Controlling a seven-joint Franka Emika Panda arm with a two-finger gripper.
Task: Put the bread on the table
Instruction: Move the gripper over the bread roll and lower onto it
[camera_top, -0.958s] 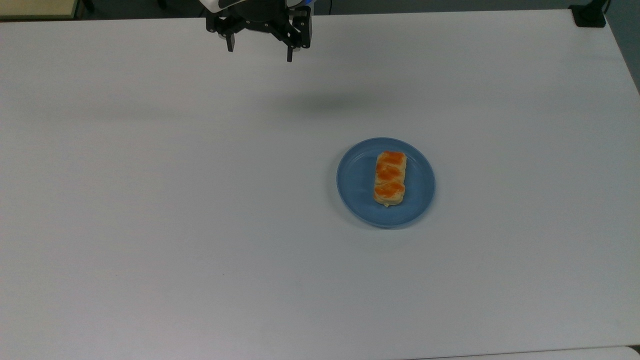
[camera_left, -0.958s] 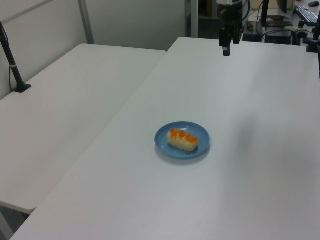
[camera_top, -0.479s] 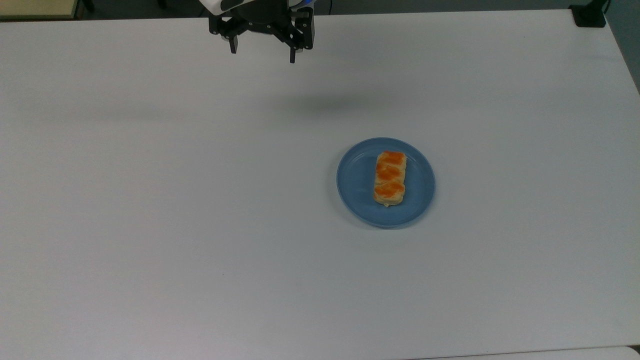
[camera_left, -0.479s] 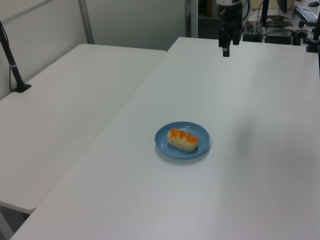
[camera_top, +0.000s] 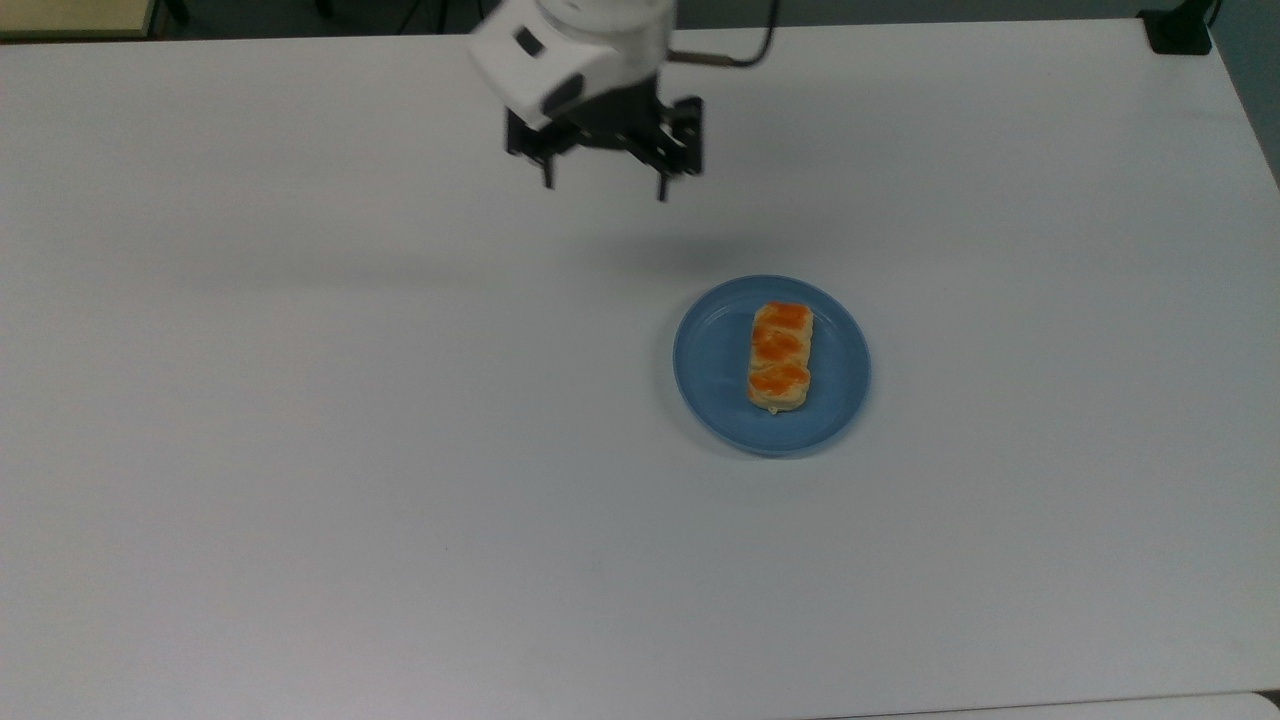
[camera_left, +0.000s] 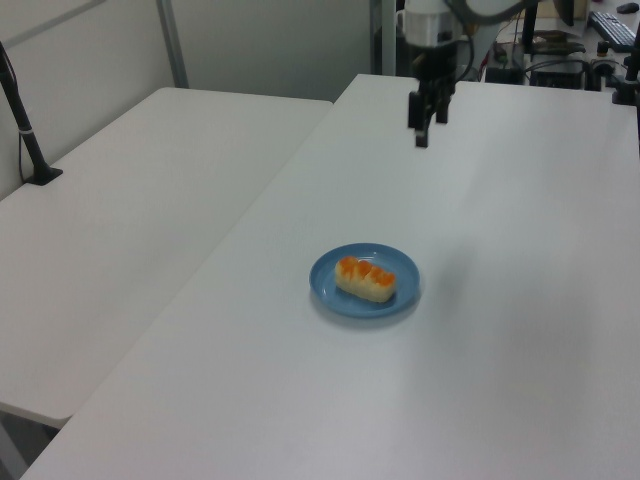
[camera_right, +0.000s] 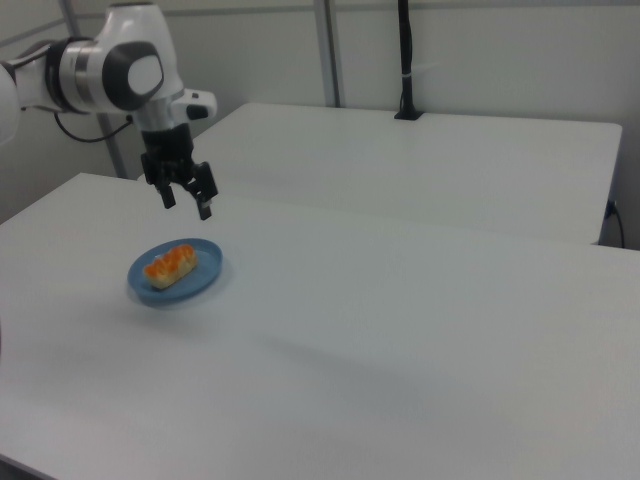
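gripper (camera_top: 604, 190) moved nearer the oblong bread (camera_top: 780, 358), fingers spread.

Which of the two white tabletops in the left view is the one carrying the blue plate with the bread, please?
The table on the left view's right, under the gripper: it bears the blue plate and bread. The adjoining table carries neither.

So the arm reaches in from the top view's upper edge, white wrist housing tilted a bit, with the black tool (camera_top: 604, 186) pointing down. Its two fingers (camera_right: 204, 211) sit spread well apart with nothing between them. In the right view the tool (camera_right: 187, 205) hangs in the air, touching nothing.
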